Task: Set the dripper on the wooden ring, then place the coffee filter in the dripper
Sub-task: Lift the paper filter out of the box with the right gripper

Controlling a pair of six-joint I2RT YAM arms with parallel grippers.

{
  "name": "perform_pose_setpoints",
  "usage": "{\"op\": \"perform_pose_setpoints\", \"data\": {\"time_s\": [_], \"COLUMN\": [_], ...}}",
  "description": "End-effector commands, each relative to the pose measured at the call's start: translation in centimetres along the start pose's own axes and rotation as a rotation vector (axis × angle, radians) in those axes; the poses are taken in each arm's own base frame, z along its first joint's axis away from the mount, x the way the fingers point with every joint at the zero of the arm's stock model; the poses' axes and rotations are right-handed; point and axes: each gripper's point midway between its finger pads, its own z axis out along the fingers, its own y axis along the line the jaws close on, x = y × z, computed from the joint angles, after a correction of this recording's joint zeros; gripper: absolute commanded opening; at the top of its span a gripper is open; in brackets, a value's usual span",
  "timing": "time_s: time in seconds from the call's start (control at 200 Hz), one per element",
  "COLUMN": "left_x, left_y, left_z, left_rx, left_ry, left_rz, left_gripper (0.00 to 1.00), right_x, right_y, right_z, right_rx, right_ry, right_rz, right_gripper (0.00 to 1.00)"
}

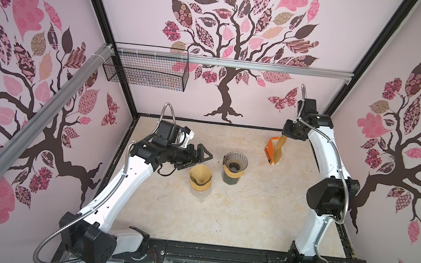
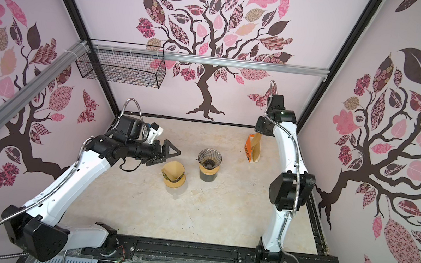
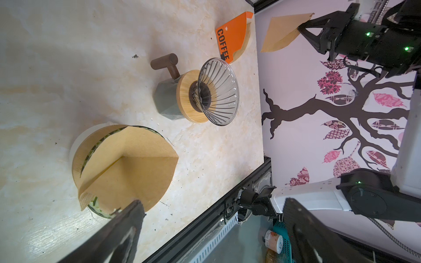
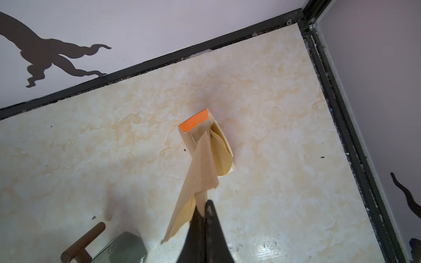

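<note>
A ribbed glass dripper (image 1: 235, 162) (image 2: 209, 159) (image 3: 218, 91) on a wooden ring tops a dark green pot mid-table, with nothing inside it. My right gripper (image 1: 287, 134) (image 2: 260, 130) (image 4: 206, 205) is shut on a brown paper coffee filter (image 1: 280, 149) (image 2: 256, 148) (image 4: 200, 173) (image 3: 282, 34). The filter hangs from the jaws just above the orange filter box (image 1: 271, 150) (image 2: 248, 150) (image 4: 196, 120) at the back right. My left gripper (image 1: 196, 160) (image 2: 164, 157) (image 3: 213, 203) is open with nothing in it, beside a second dripper (image 1: 200, 178) (image 2: 174, 174) (image 3: 127, 168) that is lined with a brown filter.
The pot's brown handle (image 3: 166, 62) (image 4: 84, 241) points toward the back wall. A black wire basket (image 1: 145, 71) hangs on the rail at the back left. The black frame edge (image 1: 216, 250) borders the table's front, and walls close in the other sides.
</note>
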Motion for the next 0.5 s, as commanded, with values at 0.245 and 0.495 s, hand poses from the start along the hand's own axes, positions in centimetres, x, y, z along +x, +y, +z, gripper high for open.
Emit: {"op": "perform_pose_setpoints", "data": {"time_s": [0.245,0.495], "left_x": [-0.8,-1.1], "left_y": [-1.1,-2.2], "left_z": [-1.5,-2.5], "left_rx": [0.001,0.033], "left_ry": [-0.063,-0.098], "left_rz": [0.038,0.03], "left_gripper": [0.98,0.98], "right_x": [-1.4,-0.3], "right_y": [2.6,4.4], "right_z": [-9.7,-12.6], "right_rx": [-0.202,-0.317], "right_ry": [-0.113,-0.101], "right_rz": [0.092,0.115], "right_gripper": [0.0,0.0]}}
